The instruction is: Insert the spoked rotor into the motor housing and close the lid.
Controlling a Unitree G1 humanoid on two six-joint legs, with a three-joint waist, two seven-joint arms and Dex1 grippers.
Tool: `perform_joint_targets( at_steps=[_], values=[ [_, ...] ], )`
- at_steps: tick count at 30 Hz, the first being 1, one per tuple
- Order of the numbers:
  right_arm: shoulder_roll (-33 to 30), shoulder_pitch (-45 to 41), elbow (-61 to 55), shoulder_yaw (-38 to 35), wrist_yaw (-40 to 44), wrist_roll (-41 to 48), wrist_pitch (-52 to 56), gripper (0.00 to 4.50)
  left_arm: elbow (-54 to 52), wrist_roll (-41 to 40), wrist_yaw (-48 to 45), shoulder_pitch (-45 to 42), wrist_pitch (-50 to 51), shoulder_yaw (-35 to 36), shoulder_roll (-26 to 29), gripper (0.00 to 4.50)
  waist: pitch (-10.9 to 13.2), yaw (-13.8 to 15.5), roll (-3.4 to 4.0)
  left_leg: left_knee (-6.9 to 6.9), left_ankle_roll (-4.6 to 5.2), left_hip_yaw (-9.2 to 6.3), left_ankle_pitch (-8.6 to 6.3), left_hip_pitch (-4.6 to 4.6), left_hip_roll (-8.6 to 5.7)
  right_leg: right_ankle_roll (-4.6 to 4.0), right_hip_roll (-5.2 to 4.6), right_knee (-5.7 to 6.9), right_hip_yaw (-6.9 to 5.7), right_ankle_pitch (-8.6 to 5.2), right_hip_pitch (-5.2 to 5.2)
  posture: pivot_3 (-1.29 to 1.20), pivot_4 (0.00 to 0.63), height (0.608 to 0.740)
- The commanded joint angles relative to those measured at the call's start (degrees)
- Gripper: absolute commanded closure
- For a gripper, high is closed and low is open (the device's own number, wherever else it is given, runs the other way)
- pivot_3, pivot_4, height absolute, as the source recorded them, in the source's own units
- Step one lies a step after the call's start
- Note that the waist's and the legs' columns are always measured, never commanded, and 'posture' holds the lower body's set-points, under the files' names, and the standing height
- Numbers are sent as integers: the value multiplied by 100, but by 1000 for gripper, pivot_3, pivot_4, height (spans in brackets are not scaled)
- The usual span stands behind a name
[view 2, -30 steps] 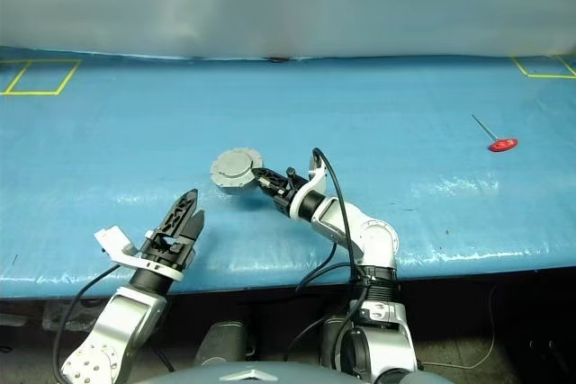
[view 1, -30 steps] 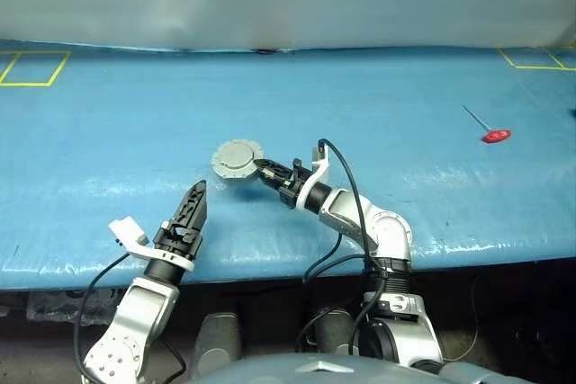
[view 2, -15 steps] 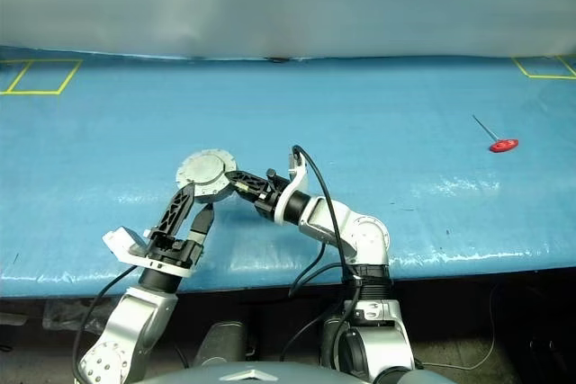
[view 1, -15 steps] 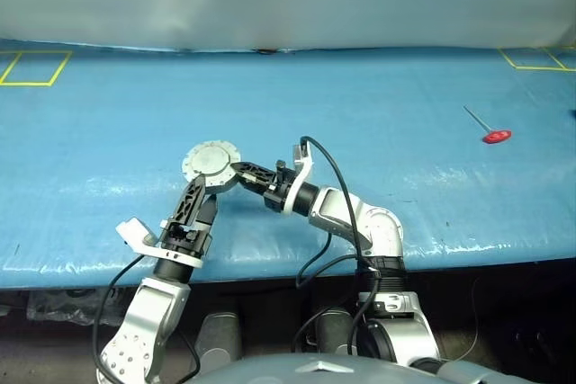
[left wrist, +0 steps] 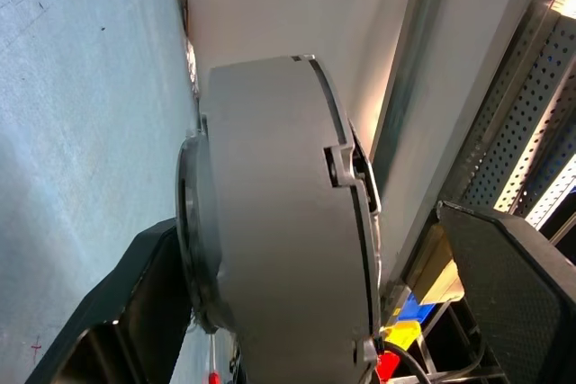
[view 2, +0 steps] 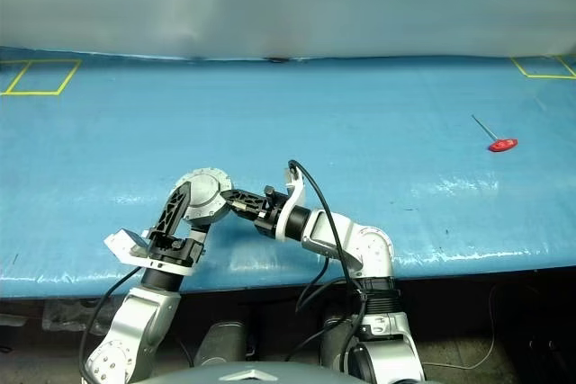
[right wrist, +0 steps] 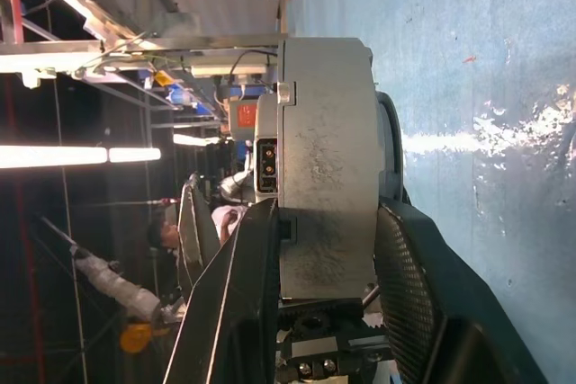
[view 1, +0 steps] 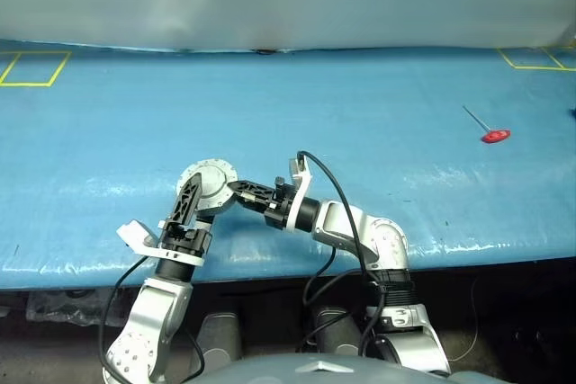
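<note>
Above blue table (view 1: pixel 378 114), right end effector (view 1: pixel 236 191) clamps motor housing (view 1: pixel 209 188), seemingly between wide-spread left end effector (view 1: pixel 193 197) fingers.

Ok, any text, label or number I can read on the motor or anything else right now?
None readable.
The motor housing shows bare grey metal, no marking.
The red-handled tool on the blue table is too small to show lettering.
The yellow squares are plain outlines, no characters.
</note>
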Motion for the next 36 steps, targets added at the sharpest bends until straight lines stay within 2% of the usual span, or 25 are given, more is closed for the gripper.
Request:
perform_joint_targets(
  at_steps=[1, 4, 5, 7, 11, 12, 24, 34, 36],
  values=[
    [335, 200, -310, 314, 63, 366, -36, 3321, -238, -178, 1, -80, -103, -69, -171, 0, 0, 2, 0, 0, 0, 0, 0, 0, 0, 0, 0, 0, 1, 0, 0, 0, 150, 740],
    [272, 201, -337, 404, 65, 436, -119, 3321, -254, -196, 63, -76, -146, -114, -182, 0, 0, 4, 0, 0, 0, 0, 0, 0, 0, 0, 0, 0, 1, 0, 0, 0, 150, 740],
    [249, 203, -342, 425, 64, 451, -148, 3321, -258, -197, 96, -73, -170, -126, -192, 173, 0, 4, 0, 0, 0, 0, 0, 0, 0, 0, 0, 0, 1, 0, 0, 0, 150, 740],
    [206, 210, -355, 464, 63, 481, -192, 3321, -263, -201, 146, -67, -205, -146, -200, 577, 0, 1, 0, 1, 0, 0, 0, 0, 0, 0, 0, 0, 1, 0, 0, 0, 150, 740],
    [105, 240, -419, 553, 85, 534, -239, 3322, -258, -213, 178, -51, -240, -198, -187, 1947, 0, 10, 0, 1, 0, 0, 0, 0, 0, 1, 0, 0, 1, 0, 1, 0, 150, 740],
    [87, 248, -440, 575, 98, 536, -242, 3324, -256, -215, 173, -46, -242, -203, -185, 2074, 0, 17, 0, 1, 0, 0, 0, 0, -1, 1, 0, 0, 1, 0, 1, 0, 150, 740],
    [-70, 272, -783, 700, 722, -278, -342, 3326, -211, -180, 91, -65, -258, -210, -168, 2072, 0, 45, -1, 4, 0, -1, 0, 0, -1, 2, 0, 0, 0, -1, 1, 0, 150, 740],
    [-272, 388, -893, 605, 865, -395, -339, 37, -210, -81, 109, -116, -387, -194, -142, 2072, 0, 48, -1, 5, 0, -1, 0, 0, -1, 2, 0, 0, 0, -1, 2, 0, 150, 740],
    [-627, 440, -1242, 729, 1331, -1158, -463, 0, -218, 1, 201, -227, -460, -109, -65, 2072, 0, 50, -1, 5, 0, -1, 0, 0, -1, 2, -1, 0, 0, -1, 2, 0, 150, 740]
  ],
)
